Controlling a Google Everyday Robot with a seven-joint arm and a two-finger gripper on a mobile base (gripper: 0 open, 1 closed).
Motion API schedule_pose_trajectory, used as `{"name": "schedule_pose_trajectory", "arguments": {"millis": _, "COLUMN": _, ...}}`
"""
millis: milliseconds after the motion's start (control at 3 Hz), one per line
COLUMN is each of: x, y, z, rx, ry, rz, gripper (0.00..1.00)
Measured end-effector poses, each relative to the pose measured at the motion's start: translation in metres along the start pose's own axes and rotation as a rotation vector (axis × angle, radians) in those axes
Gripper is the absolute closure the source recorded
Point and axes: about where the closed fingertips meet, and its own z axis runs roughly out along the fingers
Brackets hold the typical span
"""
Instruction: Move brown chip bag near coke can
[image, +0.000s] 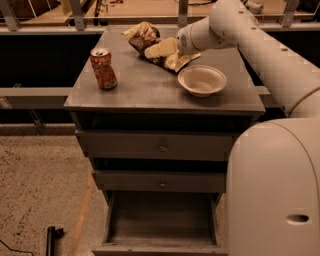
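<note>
The brown chip bag (143, 38) lies crumpled at the back middle of the grey cabinet top (145, 87), its cream ends showing. The coke can (103, 68) stands upright near the left edge, well apart from the bag. My gripper (164, 54) reaches in from the right, its pale fingers (161, 48) above the middle of the bag.
A round white bowl (202, 80) sits on the right half of the top, just in front of the gripper. My white arm (260, 45) crosses the top's back right corner. The bottom drawer (162, 225) stands pulled open. A railing runs behind the cabinet.
</note>
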Motion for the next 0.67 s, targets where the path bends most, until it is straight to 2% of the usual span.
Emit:
{"name": "schedule_pose_trajectory", "arguments": {"millis": 333, "x": 0.010, "y": -0.003, "z": 0.014, "rx": 0.016, "ry": 0.014, "rz": -0.007, "gripper": 0.00}}
{"name": "schedule_pose_trajectory", "arguments": {"millis": 667, "x": 0.016, "y": -0.013, "z": 0.018, "rx": 0.048, "ry": 0.025, "rz": -0.023, "gripper": 0.19}}
